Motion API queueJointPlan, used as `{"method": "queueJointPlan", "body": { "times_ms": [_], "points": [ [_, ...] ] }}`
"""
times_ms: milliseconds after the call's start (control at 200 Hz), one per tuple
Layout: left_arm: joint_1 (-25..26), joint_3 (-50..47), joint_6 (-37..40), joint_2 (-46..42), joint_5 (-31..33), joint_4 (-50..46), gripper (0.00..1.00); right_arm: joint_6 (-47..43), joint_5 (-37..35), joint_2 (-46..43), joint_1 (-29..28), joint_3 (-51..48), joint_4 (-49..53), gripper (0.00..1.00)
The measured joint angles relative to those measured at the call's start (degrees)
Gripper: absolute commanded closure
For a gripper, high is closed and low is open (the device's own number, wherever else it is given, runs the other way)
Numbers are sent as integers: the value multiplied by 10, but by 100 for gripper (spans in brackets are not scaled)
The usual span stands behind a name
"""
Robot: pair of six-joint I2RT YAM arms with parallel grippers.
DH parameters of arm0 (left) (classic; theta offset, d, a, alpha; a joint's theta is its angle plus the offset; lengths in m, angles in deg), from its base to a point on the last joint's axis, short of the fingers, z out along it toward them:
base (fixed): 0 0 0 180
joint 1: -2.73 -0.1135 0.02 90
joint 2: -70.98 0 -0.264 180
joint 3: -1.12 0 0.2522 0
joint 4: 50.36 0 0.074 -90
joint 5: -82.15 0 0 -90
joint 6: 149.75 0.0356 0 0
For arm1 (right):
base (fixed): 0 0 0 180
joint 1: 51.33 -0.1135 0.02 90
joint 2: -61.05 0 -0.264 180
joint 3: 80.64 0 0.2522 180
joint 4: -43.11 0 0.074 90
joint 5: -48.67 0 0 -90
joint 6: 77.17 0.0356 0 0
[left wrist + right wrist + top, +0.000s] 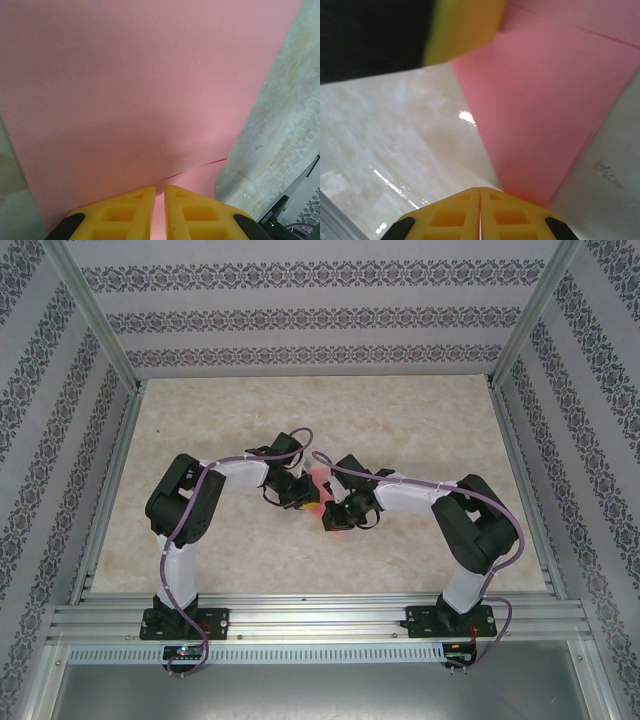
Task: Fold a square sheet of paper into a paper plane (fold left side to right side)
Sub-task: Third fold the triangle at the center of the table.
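The square sheet of paper (319,483) is pink-red and sits mid-table between the two grippers, folded into layers. In the left wrist view the paper (150,85) takes up most of the picture, and an upper layer's edge runs into the tips of my left gripper (160,189). Its yellow jaws are pinched on the sheet with only a slit between them. My right gripper (480,189) is shut with nothing between its tips. Its right finger rests at the lower corner of the paper (545,110). A yellow finger (462,30) of the left gripper shows at the paper's far end.
The tabletop (420,430) is pale and marbled, walled in by patterned panels and metal rails. Both arms bend inward, so the left gripper (298,502) and the right gripper (333,518) stand close together at the centre. Open table lies behind and to both sides.
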Motion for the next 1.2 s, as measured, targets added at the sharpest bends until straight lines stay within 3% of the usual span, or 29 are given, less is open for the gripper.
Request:
{"method": "queueJointPlan", "body": {
  "times_ms": [615, 984, 1204],
  "points": [
    [2, 1, 0, 0, 4, -2, 84, 16, 11, -19, 29, -50, -29, 91],
    [6, -4, -1, -18, 23, -3, 78, 18, 12, -16, 29, -50, -28, 91],
    [7, -27, -4, -67, 24, -12, 84, 22, 20, -13, 31, -50, -28, 92]
  ]
}}
